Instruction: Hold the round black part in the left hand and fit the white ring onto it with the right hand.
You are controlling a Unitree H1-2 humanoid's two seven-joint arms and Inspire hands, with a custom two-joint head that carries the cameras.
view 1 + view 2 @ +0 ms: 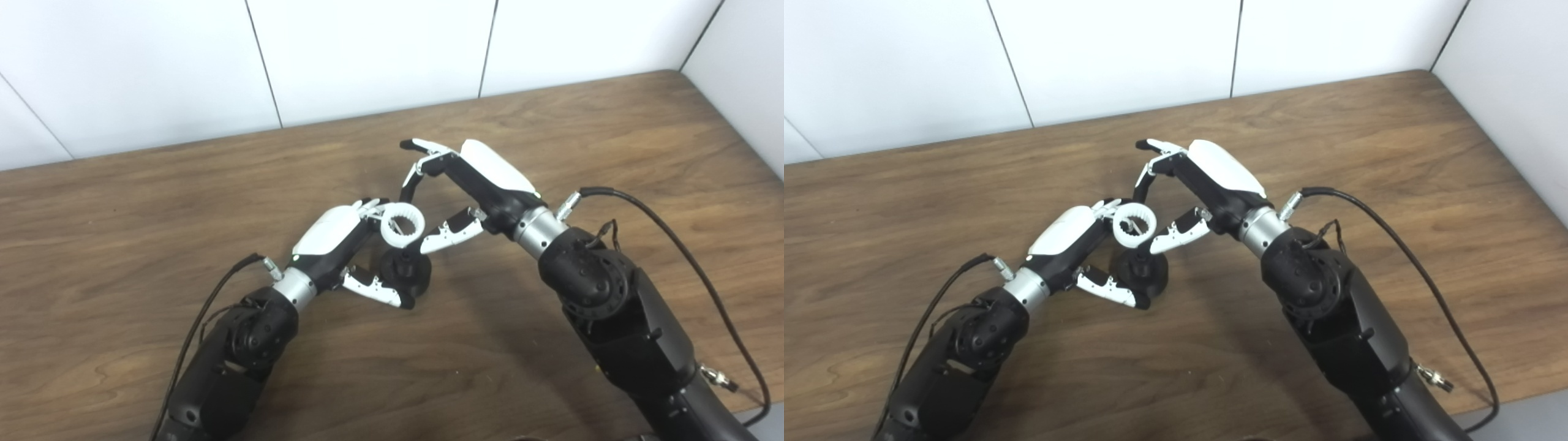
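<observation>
Currently I log: left hand (343,248) fingers gripping round black part (405,271) | white ring (402,225) at its 12 o'clock, pinched by right hand (471,184) | wooden table (551,135).

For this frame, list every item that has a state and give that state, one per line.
white ring: toothed inside, off the table, between the two hands, above the black part, not yet seated.
round black part: low at the table, against the left hand's thumb.
left hand: curled around the black part.
right hand: fingers partly spread, thumb by the ring; grip unclear.
</observation>
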